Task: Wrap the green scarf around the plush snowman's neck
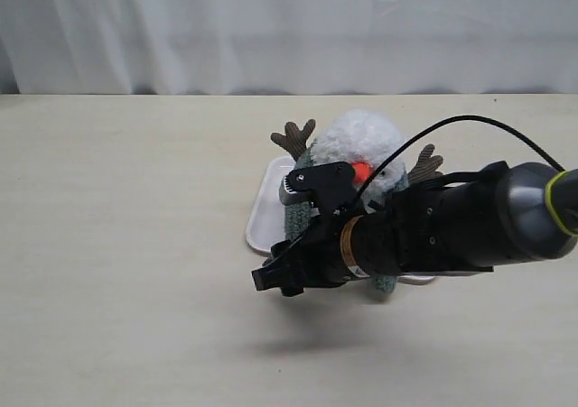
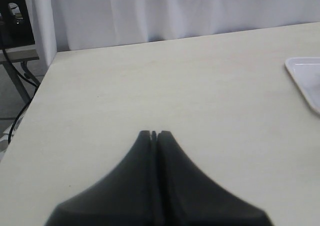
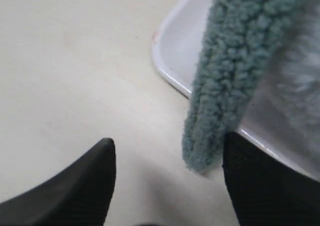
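Pale table (image 1: 108, 245). right arm (image 1: 452, 231) reaches in from the right, crossing in front of the white tray (image 1: 260, 210) at centre. plush snowman (image 1: 361, 141) sits on the tray, its neck hidden behind the arm. green scarf (image 3: 225, 65) hangs down its left side, end dangling past the tray's near rim. right gripper (image 3: 169, 141): jaws apart, scarf end between them just beside one finger, not clamped. left gripper (image 2: 154, 134): fingers together, nothing in them, over the table apart from the tray.

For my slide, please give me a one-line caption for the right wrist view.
Open right pincer beside the end of the green scarf, which hangs past the white tray rim.
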You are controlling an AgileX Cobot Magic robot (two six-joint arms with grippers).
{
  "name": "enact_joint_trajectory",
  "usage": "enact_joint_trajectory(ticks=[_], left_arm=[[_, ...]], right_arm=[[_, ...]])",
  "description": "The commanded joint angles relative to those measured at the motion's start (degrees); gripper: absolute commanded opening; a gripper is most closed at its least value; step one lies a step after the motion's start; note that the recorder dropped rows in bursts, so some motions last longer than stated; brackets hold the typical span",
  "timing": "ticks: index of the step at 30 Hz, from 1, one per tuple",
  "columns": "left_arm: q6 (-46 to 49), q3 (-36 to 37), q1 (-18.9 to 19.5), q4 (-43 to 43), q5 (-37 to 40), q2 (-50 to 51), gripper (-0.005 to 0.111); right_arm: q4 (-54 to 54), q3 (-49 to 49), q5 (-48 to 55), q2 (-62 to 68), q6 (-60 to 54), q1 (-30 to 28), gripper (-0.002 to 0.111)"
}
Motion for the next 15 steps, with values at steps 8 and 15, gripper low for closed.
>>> enact_joint_trajectory(ticks=[8, 15], left_arm=[[-0.1, 0.2, 0.1, 0.0, -0.6, -0.1, 0.0], [-0.1, 0.2, 0.1, 0.0, -0.6, -0.1, 0.0]], right_arm=[[1.3, -3.0, 10.2, 1.7, 0.5, 0.0, 0.055], [1.1, -3.4, 3.8, 2.5, 0.1, 0.0, 0.035]])
